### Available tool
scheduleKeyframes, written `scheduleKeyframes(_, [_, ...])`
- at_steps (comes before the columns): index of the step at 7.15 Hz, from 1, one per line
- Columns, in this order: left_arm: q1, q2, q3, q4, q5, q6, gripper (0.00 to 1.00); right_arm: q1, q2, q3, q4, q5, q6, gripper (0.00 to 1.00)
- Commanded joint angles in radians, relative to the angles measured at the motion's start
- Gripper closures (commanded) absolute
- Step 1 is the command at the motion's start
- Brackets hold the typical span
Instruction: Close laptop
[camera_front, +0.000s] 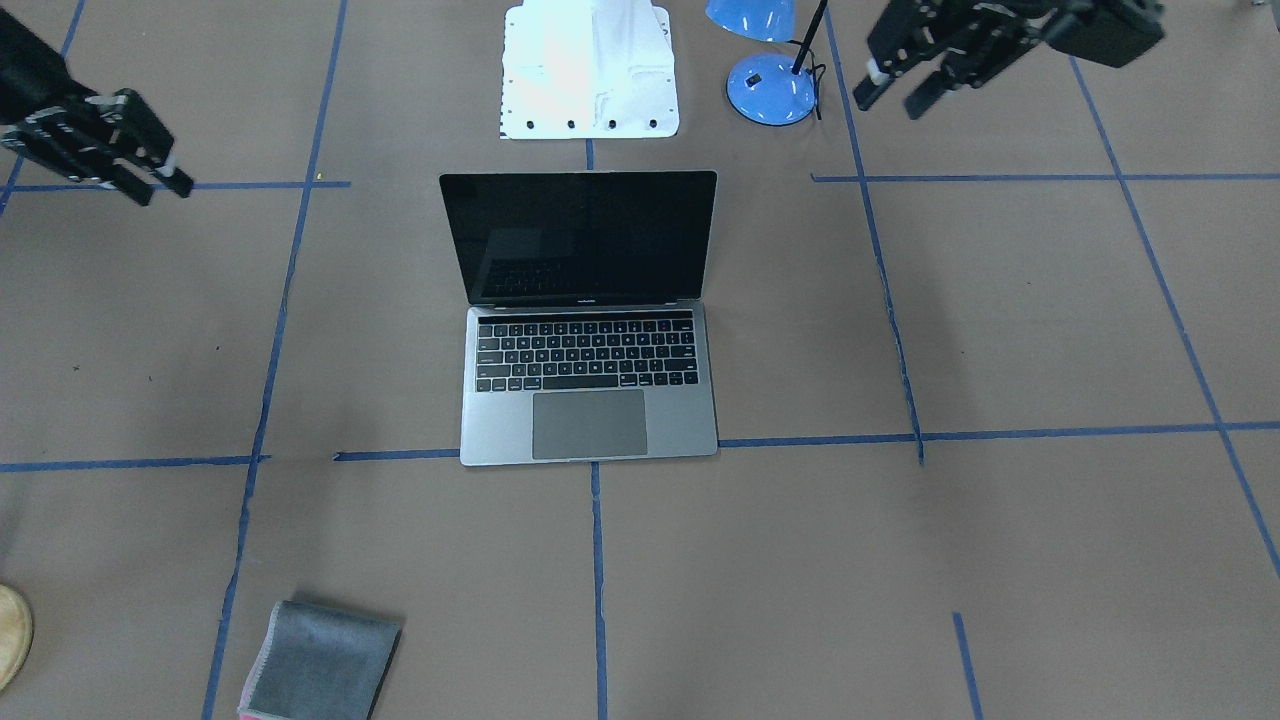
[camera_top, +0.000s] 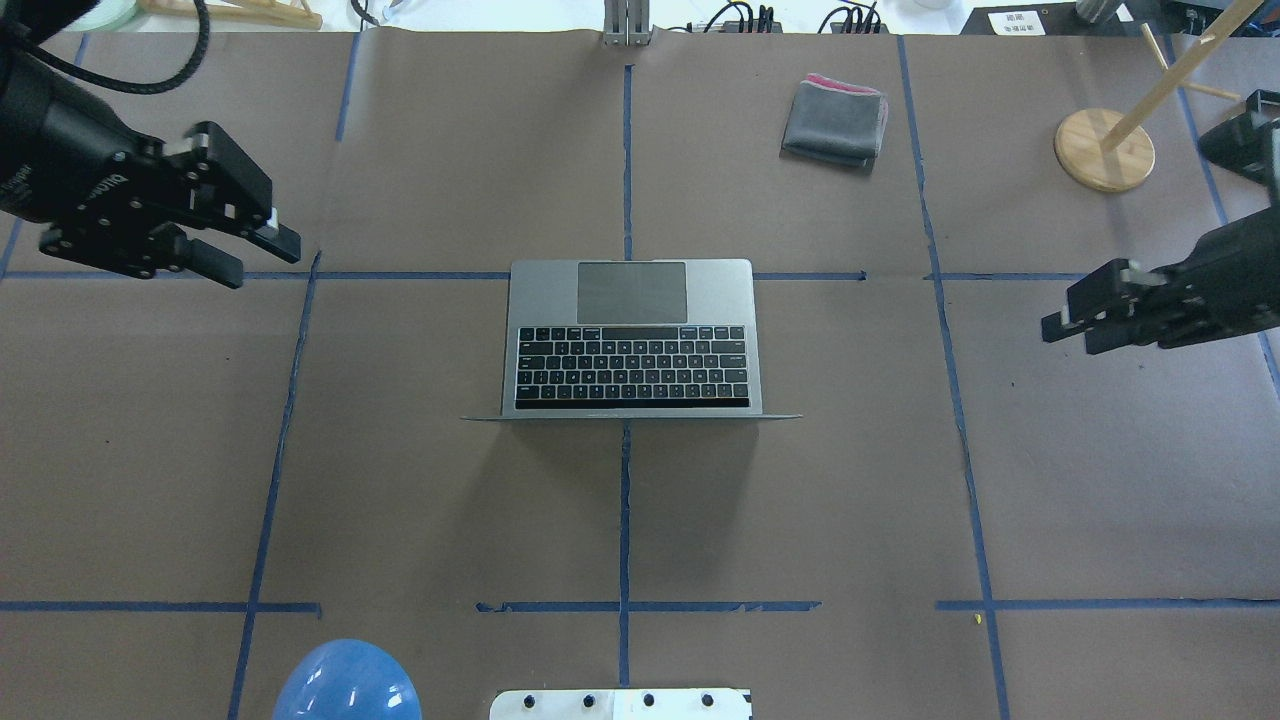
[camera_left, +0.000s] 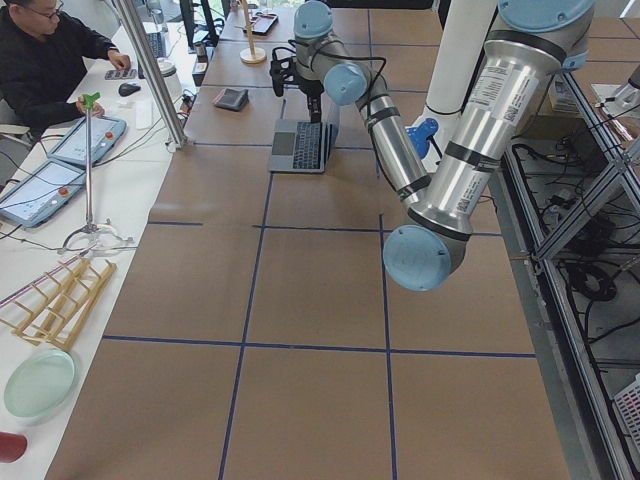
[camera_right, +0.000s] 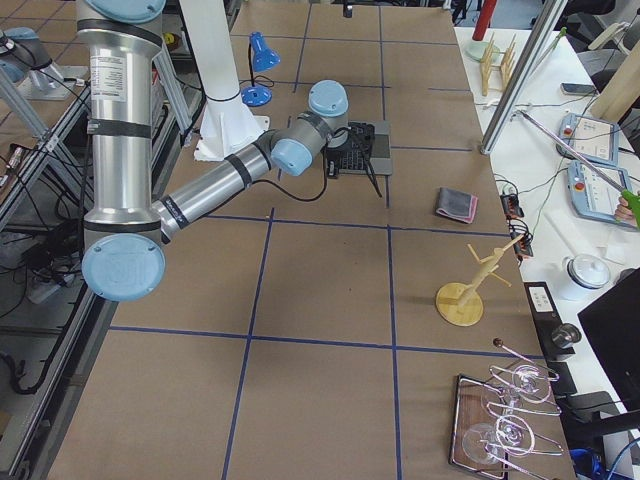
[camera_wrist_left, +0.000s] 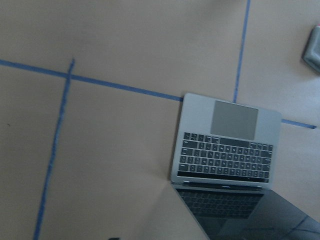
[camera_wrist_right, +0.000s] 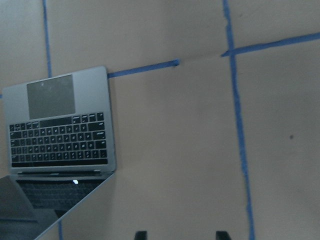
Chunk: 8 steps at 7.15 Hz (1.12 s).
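The laptop (camera_front: 590, 380) stands open in the middle of the table, its dark screen upright and facing away from the robot, its keyboard and trackpad showing (camera_top: 630, 330). It also shows in the left wrist view (camera_wrist_left: 225, 150) and the right wrist view (camera_wrist_right: 60, 135). My left gripper (camera_top: 262, 260) is open and empty, up in the air well to the laptop's left (camera_front: 888, 104). My right gripper (camera_top: 1068, 337) is open and empty, well to the laptop's right (camera_front: 164, 192). Its fingertips (camera_wrist_right: 141, 234) show apart.
A folded grey cloth (camera_top: 835, 120) lies beyond the laptop on the far right. A blue desk lamp (camera_front: 770, 85) stands near the white robot base (camera_front: 590, 70). A wooden stand (camera_top: 1105, 150) is at the far right. Blue tape lines cross the brown table.
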Motion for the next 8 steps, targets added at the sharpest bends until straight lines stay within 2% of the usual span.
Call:
scheduleKeyframes(1, [0.133,-0.055,-0.010,-0.013,0.009,-0.072,0.97,-0.185,0.062,0.004,0.100,-0.026,0.114,0.97])
scheduleKeyframes(2, [0.221,-0.072,-0.008,-0.015,0.109,-0.074,1.00,-0.247,0.109,0.002,0.100,-0.055,0.117,0.98])
scheduleKeyframes(3, [0.328,-0.083,0.004,-0.015,0.194,-0.074,1.00,-0.334,0.142,0.002,0.100,-0.148,0.132,0.99])
scheduleKeyframes(4, [0.386,-0.092,0.022,-0.017,0.238,-0.072,1.00,-0.417,0.168,0.002,0.100,-0.262,0.149,0.99])
scheduleKeyframes(6, [0.454,-0.146,0.110,-0.018,0.306,-0.071,1.00,-0.566,0.174,-0.006,0.098,-0.470,0.152,0.99])
scheduleKeyframes(8, [0.524,-0.155,0.157,-0.036,0.415,-0.069,1.00,-0.646,0.215,-0.037,0.091,-0.610,0.152,1.00])
